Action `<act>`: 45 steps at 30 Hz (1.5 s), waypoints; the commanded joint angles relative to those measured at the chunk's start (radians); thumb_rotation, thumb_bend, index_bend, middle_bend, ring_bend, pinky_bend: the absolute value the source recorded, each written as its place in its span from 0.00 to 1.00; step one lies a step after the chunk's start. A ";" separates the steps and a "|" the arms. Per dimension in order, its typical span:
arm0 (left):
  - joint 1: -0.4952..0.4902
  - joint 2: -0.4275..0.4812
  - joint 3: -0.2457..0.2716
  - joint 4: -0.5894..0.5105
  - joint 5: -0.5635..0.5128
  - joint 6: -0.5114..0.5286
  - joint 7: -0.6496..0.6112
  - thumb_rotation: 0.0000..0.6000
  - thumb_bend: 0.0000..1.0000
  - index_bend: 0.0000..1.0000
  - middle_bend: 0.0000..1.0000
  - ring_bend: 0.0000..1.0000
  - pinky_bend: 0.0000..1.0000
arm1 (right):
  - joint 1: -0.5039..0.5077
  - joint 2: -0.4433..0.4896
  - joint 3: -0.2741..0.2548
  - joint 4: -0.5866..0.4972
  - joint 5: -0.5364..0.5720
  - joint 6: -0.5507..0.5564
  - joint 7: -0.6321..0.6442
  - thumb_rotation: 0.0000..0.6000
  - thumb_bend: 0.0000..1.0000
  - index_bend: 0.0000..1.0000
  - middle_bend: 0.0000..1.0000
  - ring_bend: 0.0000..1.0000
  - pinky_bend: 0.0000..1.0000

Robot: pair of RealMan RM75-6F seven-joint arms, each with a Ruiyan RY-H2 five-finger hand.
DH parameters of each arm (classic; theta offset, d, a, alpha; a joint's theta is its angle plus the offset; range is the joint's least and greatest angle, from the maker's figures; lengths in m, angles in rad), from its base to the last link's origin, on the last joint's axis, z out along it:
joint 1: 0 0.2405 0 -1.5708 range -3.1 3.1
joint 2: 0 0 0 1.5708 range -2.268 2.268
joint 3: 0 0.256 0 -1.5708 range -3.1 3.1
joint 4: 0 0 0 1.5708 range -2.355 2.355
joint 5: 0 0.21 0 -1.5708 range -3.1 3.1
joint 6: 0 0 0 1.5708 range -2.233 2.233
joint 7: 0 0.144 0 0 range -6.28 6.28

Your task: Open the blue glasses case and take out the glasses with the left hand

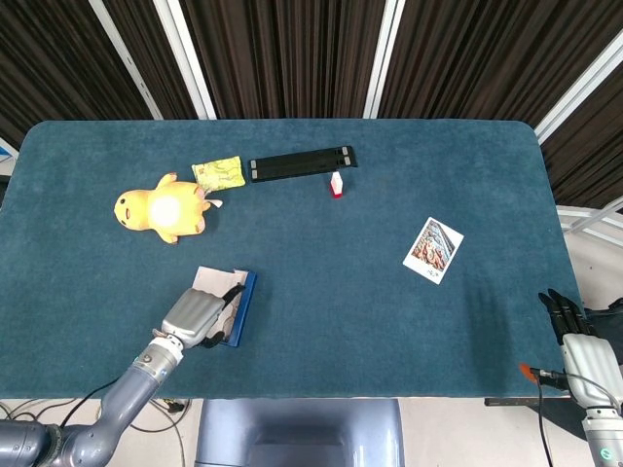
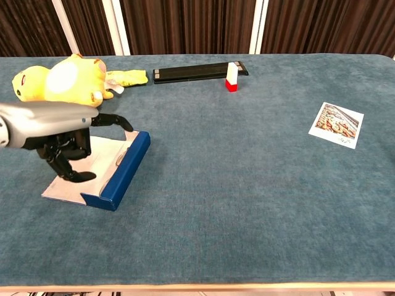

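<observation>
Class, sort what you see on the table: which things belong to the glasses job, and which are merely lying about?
Job: blue glasses case, glasses, left hand.
Lying about: yellow plush toy, black strip, photo card, small red-and-white block, yellow packet.
</observation>
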 commanded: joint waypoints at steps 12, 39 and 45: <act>-0.304 -0.046 0.015 0.130 -0.361 -0.077 0.288 1.00 0.52 0.05 0.95 0.82 0.91 | 0.002 0.004 0.003 -0.007 0.017 -0.011 0.001 1.00 0.13 0.00 0.00 0.00 0.20; -0.351 -0.080 0.085 0.156 -0.339 -0.046 0.229 1.00 0.54 0.13 0.96 0.82 0.91 | 0.002 0.008 0.002 -0.010 0.018 -0.015 0.006 1.00 0.13 0.00 0.00 0.00 0.20; -0.340 -0.005 0.134 0.119 -0.368 -0.043 0.221 1.00 0.54 0.17 0.96 0.82 0.91 | 0.002 0.007 0.001 -0.011 0.016 -0.015 0.003 1.00 0.13 0.00 0.00 0.00 0.20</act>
